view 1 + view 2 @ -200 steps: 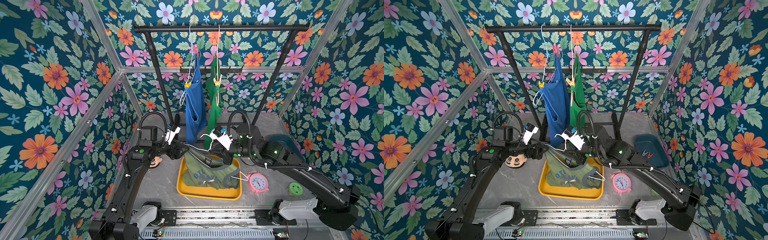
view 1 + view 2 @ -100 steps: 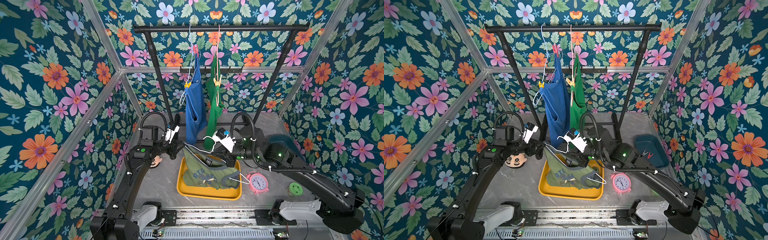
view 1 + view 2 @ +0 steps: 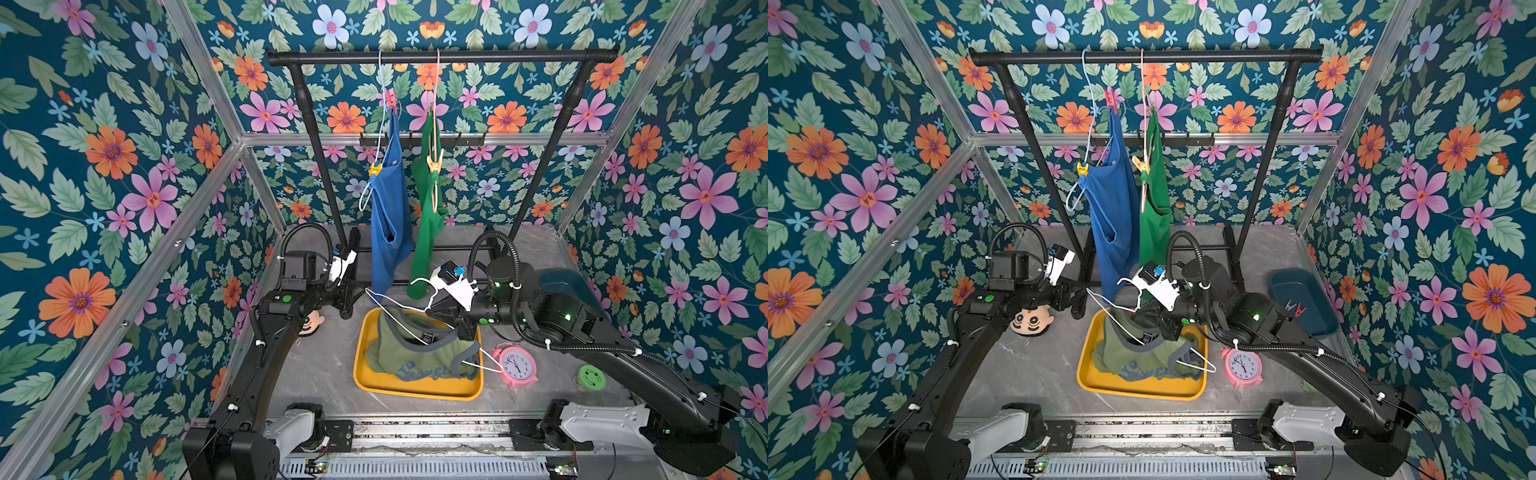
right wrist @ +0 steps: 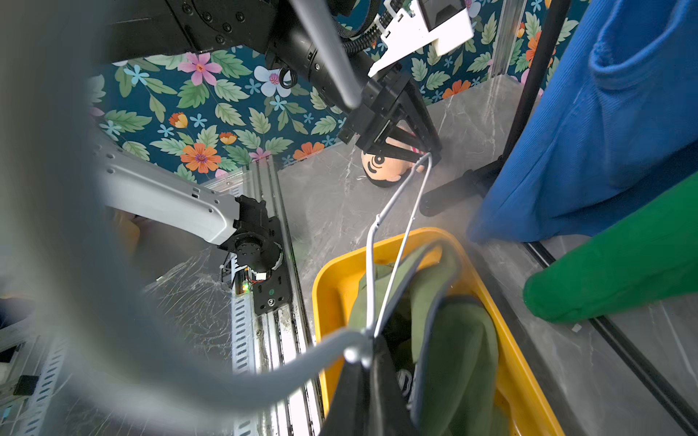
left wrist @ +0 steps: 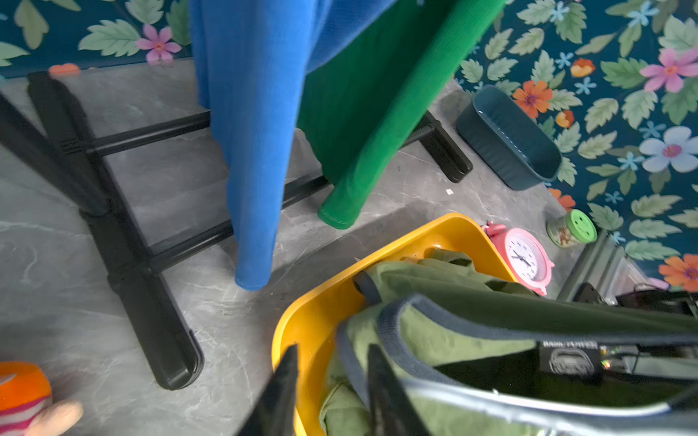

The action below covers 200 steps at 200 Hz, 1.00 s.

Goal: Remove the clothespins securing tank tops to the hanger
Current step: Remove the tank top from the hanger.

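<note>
The left fingers are spread at the rim of the yellow tray, with the tip of the white hanger just beside them. The blue tank top and the green tank top are hung on the rack, held by three clothespins, one red and two yellow. The olive tank top lies in the tray, its hanger pinched by the right fingers. Since a second ago the hanger's end by the pink clock has, it seems, sunk slightly. Bare surface is left before the tray.

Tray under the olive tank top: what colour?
The tray is plain yellow-orange. It shows best in a top view.
</note>
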Available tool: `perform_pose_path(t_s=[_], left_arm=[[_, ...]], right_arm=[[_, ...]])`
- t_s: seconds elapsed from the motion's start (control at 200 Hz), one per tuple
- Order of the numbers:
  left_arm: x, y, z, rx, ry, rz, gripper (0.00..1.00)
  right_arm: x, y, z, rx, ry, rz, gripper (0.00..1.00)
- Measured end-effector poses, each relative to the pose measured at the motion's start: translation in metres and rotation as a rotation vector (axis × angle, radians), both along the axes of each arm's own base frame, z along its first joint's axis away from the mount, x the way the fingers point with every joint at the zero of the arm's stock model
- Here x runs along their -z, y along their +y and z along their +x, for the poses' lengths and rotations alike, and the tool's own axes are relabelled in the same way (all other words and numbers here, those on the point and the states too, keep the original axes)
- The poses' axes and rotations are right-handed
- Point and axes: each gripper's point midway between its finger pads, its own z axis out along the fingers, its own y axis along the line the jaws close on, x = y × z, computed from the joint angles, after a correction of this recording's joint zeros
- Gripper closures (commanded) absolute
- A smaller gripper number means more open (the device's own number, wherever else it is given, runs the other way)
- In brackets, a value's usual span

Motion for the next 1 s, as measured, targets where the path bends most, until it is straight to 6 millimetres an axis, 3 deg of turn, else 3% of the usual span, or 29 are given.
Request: perform_pose_path(t_s=[0.125, 0.505, 0.815, 1.0], left_arm=[[0.0, 0.014, 0.007, -0.065, -0.03, 0.061, 0.29], [-0.025, 0.085, 0.02, -0.365, -0.14, 0.136, 0.2], [-0.084, 0.124, 0.024, -0.54, -0.26, 0.131, 0.12], [-0.12, 0.139, 0.031, -0.611, -0.321, 0.149, 0.09]], right_arm=[[-0.001, 0.01, 0.003, -0.014, -0.008, 0.039, 1.0], [-0.003, 0.039, 0.039, 0.026, -0.109, 0.175, 1.0], [-0.021, 0.036, 0.076, 0.116, -0.152, 0.272, 1.0], [-0.047, 0.031, 0.073, 0.108, -0.161, 0.288, 1.0]])
